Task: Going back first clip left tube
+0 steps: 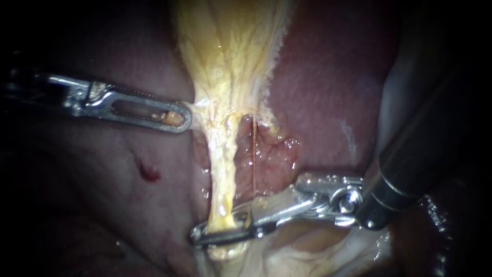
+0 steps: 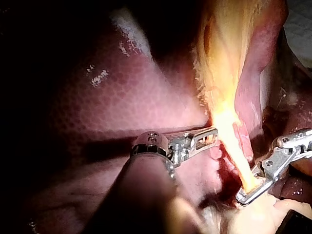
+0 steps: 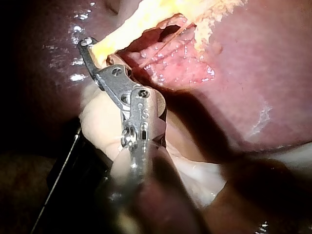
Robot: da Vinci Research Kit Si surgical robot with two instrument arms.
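Wet glossy liver [image 1: 333, 77]; shiny metal right instrument [image 1: 215, 232].

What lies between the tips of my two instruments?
The pale yellow tube, in the endoscope view, stretching from the left instrument to the right instrument.

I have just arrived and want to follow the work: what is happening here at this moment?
Two instruments work on a pale yellow tube that lies over the liver. The left instrument, jaws shut, holds the gallbladder at its narrow end, where the tube begins. The right instrument has its open jaws around the lower part of the tube. I can see no clip on the tube.
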